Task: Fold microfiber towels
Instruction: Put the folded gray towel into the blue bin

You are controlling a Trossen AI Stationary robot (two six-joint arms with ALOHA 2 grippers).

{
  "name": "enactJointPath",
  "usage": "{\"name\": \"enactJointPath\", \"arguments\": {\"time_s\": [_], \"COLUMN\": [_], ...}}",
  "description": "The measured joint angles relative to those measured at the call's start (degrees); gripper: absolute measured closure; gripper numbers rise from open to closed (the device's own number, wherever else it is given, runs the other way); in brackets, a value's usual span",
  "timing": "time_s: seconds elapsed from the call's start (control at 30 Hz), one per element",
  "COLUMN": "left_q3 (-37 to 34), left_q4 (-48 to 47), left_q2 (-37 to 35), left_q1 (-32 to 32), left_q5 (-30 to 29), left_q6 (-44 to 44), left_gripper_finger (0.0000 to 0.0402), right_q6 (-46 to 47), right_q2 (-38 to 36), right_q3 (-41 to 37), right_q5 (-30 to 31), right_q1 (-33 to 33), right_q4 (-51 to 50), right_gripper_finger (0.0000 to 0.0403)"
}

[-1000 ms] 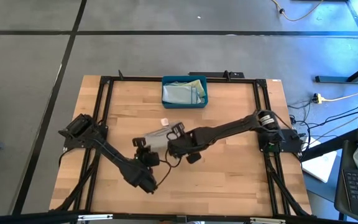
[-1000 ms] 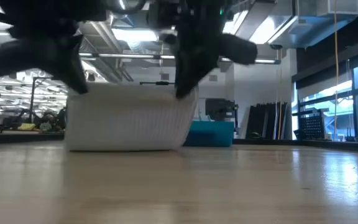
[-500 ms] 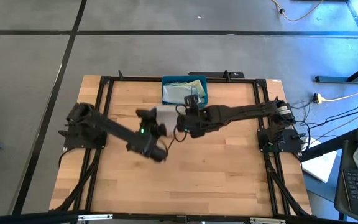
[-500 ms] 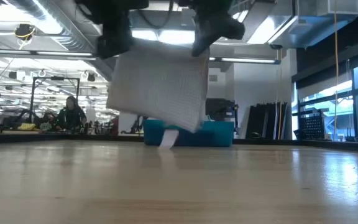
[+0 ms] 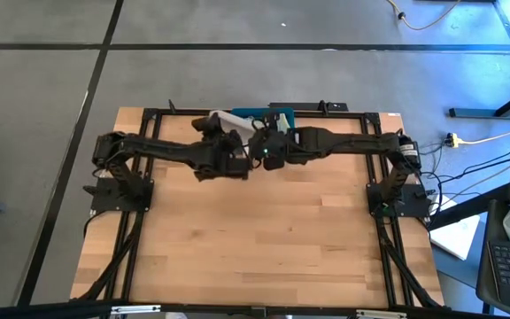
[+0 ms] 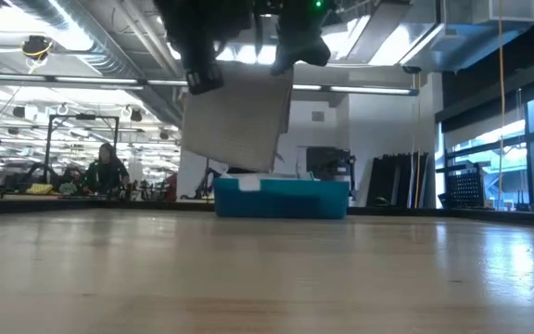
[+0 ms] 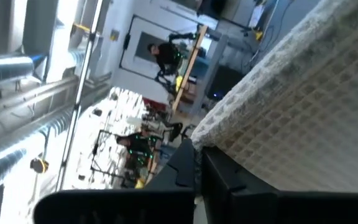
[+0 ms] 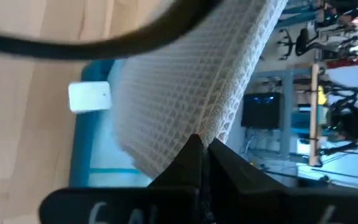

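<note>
A pale grey waffle-textured towel (image 6: 235, 116) hangs in the air between my two grippers, just above the teal-blue bin (image 6: 281, 198) at the table's far edge. My left gripper (image 6: 200, 79) is shut on its upper left corner. My right gripper (image 6: 290, 57) is shut on its upper right corner, at about the same height. From above, the towel (image 5: 231, 117) shows over the bin's left end (image 5: 253, 112), with both arms stretched toward it. The towel's lower edge hangs free. My left gripper pinches the towel's upper corner (image 7: 211, 138) between its two fingers, which lie about level. The towel hangs below the hold, clear of the table. My right gripper pinches the towel's thick top edge (image 8: 211, 132) at the other corner, slanting down from the table's right. That edge looks like more than one layer, and the cloth hangs flat and fairly taut between the two holds.
The bin (image 8: 95, 158) stands at the far middle of the wooden table (image 5: 264, 230), inside the black frame rails. A small white tag (image 8: 89, 96) shows beside the bin's rim. The table's near half lies bare.
Both grippers have stayed shut and risen, carrying the towel from the table's middle toward its far edge. The towel's lower edge first rested on the table; now the whole towel hangs clear, over the bin. The left gripper has swung from the near left toward the far middle and turned.
</note>
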Motion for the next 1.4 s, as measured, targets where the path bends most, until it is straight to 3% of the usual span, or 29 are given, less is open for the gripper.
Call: {"name": "enactJointPath", "arguments": {"time_s": [0.07, 0.13, 0.3, 0.4, 0.57, 0.77, 0.93, 1.03, 1.23, 1.4], "left_q3": [0.0, 0.0, 0.0, -0.1, 0.1, 0.1, -0.5, -2.9, -4.1, -4.1], "left_q4": [5.8, 12.7, 32.7, 40.0, 44.0, 39.6, 37.9, 41.7, 49.3, 55.3], "left_q2": [0.0, 0.0, -0.3, -0.3, -2.8, -6.2, -6.5, -6.3, -6.3, -6.4], "left_q1": [1.4, 3.0, 7.5, 9.0, 12.1, 17.1, 23.5, 26.7, 31.9, 35.2], "left_q5": [0.5, 4.9, 32.2, 44.6, 62.2, 64.3, 73.5, 76.8, 77.6, 77.7], "left_q6": [4.4, 10.6, 28.2, 32.0, 36.7, 37.5, 36.4, 39.1, 43.7, 48.0], "left_gripper_finger": [0.0401, 0.0401, 0.0401, 0.0401, 0.0401, 0.0401, 0.0401, 0.0401, 0.0401, 0.0401], "right_q6": [-0.1, 0.6, 2.0, 3.5, 4.9, 3.1, 1.7, -0.5, -5.3, -8.3], "right_q2": [-0.1, -0.1, -0.4, -1.6, -3.1, -3.7, -3.7, -3.6, -3.6, -3.6], "right_q3": [0.0, 0.0, -0.1, 0.0, -0.6, -2.0, -4.0, -5.5, -6.1, -5.7], "right_q5": [-0.4, -1.9, -4.6, -6.2, -15.7, -20.5, -25.1, -24.3, -17.8, -17.1], "right_q1": [-1.4, -3.1, -7.0, -8.4, -11.8, -16.0, -19.8, -21.5, -24.8, -26.8], "right_q4": [-0.4, -2.4, -9.0, -13.9, -16.0, -12.0, -7.5, -4.8, 3.6, 8.6], "right_gripper_finger": [0.0391, 0.0391, 0.0391, 0.0391, 0.0391, 0.0391, 0.0391, 0.0391, 0.0391, 0.0391]}}
